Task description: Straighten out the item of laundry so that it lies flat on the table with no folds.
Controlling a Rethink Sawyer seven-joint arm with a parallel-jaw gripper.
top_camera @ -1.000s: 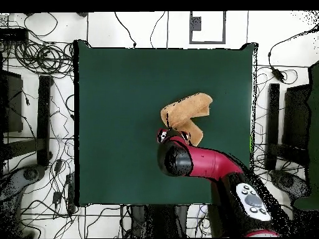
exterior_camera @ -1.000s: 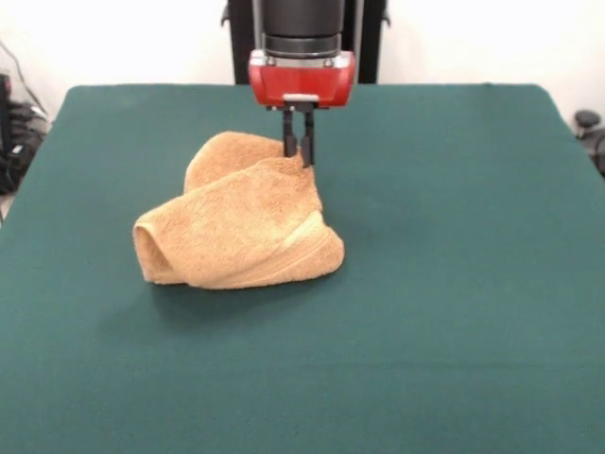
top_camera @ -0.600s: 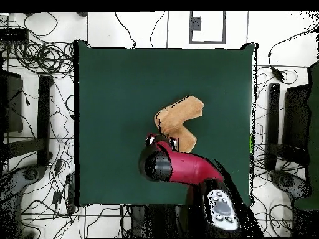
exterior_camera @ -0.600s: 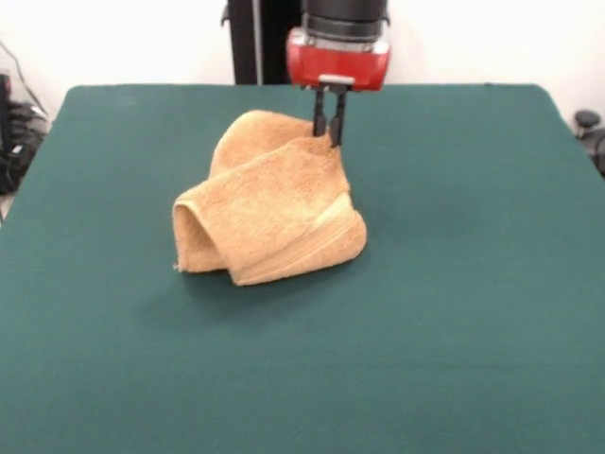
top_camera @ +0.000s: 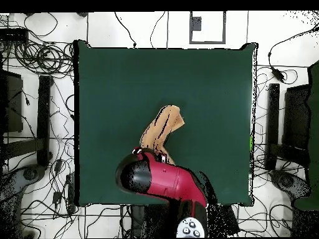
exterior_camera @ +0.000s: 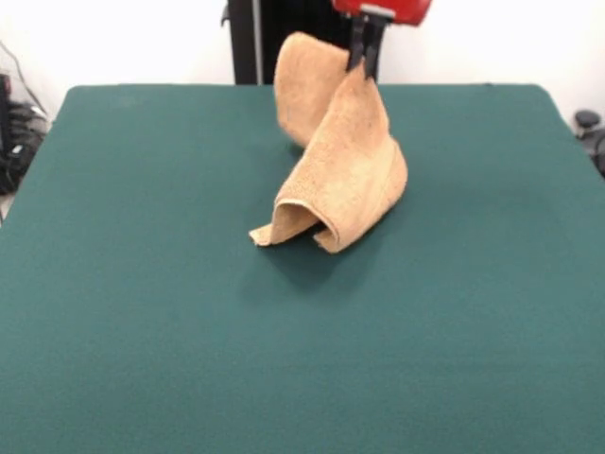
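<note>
The item of laundry (exterior_camera: 345,165), an orange-tan terry towel, hangs lifted by one edge, with its lower end curled in a loop that still touches the table (exterior_camera: 142,312). My gripper (exterior_camera: 365,59) is high at the picture's top, shut on the towel's upper edge; a second flap stands up to its left. From overhead the towel (top_camera: 162,127) shows as a narrow strip running away from the red arm head (top_camera: 146,174), which hides the gripper.
Dark green cloth covers the table (top_camera: 112,93) all round the towel. Cables and black stands lie on the white floor beyond the table edges in the overhead view.
The gripper has risen and moved right in the front view, pulling the towel up off the table so that only its lower curl rests on the cloth.
</note>
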